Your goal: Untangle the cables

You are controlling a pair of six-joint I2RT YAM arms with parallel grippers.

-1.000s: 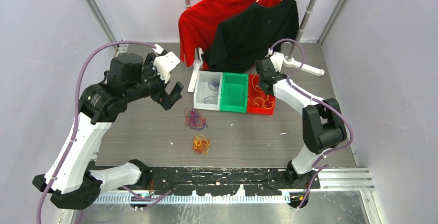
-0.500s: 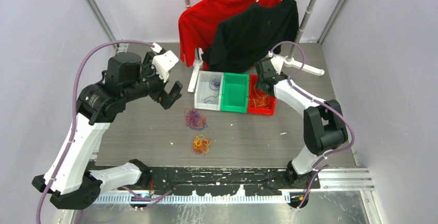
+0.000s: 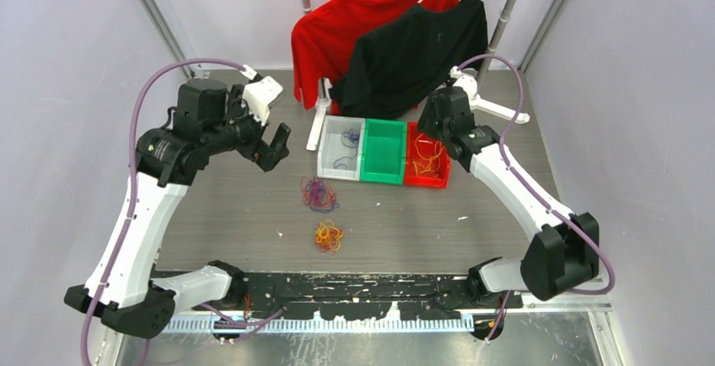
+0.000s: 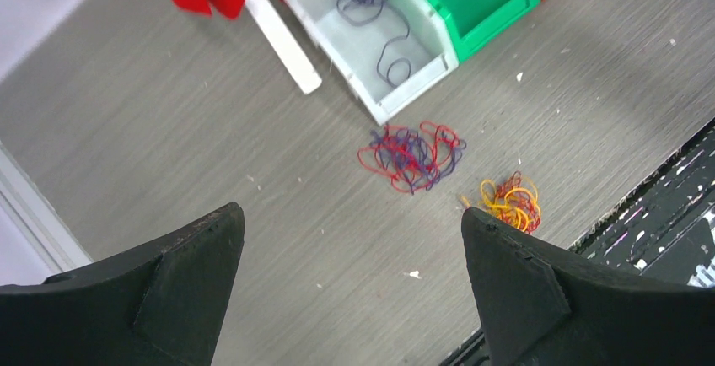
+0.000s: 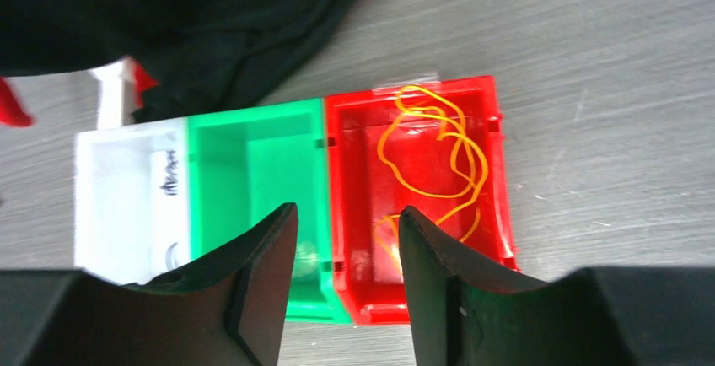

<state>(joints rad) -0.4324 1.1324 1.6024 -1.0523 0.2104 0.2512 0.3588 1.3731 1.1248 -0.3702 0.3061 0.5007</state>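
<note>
1. Top external: closest in, a yellow-orange bunch (image 3: pixel 329 236) lies on the table (image 3: pixel 228 206), with a purple-and-red bunch (image 3: pixel 319 194) just behind.
2. Left gripper (image 3: pixel 274 145) hangs over the table, jaws wide, empty.
3. Further back, there's a purple cable (image 3: pixel 346 142) in the white bin (image 3: pixel 323 168) and yellow-orange cables (image 3: pixel 428 162) in the red bin (image 3: pixel 424 183). Right gripper (image 5: pixel 347 211) is above the bins, jaws apart, empty.

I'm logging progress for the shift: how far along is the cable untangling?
Done: purple cable lies in the white bin, yellow-orange cables in the red bin. In hand: nothing; both the right gripper, above the red bin, and the left gripper are open and empty. Left: the purple-red tangle and the yellow-red tangle on the table.
</note>
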